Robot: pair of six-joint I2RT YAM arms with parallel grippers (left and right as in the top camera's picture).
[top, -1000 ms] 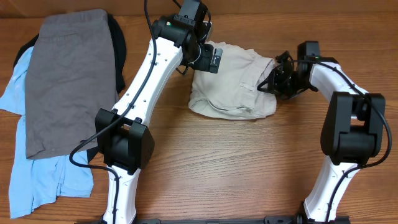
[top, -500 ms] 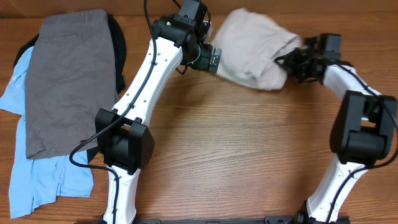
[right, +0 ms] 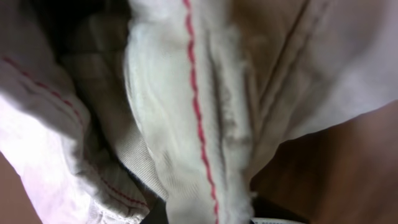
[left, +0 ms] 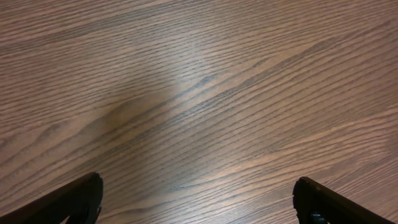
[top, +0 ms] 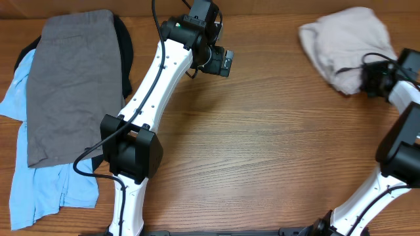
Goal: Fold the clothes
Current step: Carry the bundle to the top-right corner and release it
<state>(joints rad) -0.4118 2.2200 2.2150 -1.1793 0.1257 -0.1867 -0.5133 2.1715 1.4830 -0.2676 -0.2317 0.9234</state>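
Wood table (top: 262, 147), bunched beige shorts (top: 344, 42)

- Desk (top: 262, 144), middle and near half: bare wood, open passage between the two arms.
- Left side: blocked by a stack, grey shorts (top: 72, 78) over a light blue shirt (top: 39, 190) and a black garment (top: 125, 39).
- Left arm (top: 157, 85): slants from near base to far centre, fencing the stack off.
- Left hand (top: 223, 63): fingers (left: 68, 202) spread, bare wood beneath.
- Far right corner: bunched khaki shorts (top: 344, 42), with the right hand (top: 373, 77) clamped into their near edge.
- Right arm (top: 400, 151): lines the right edge.
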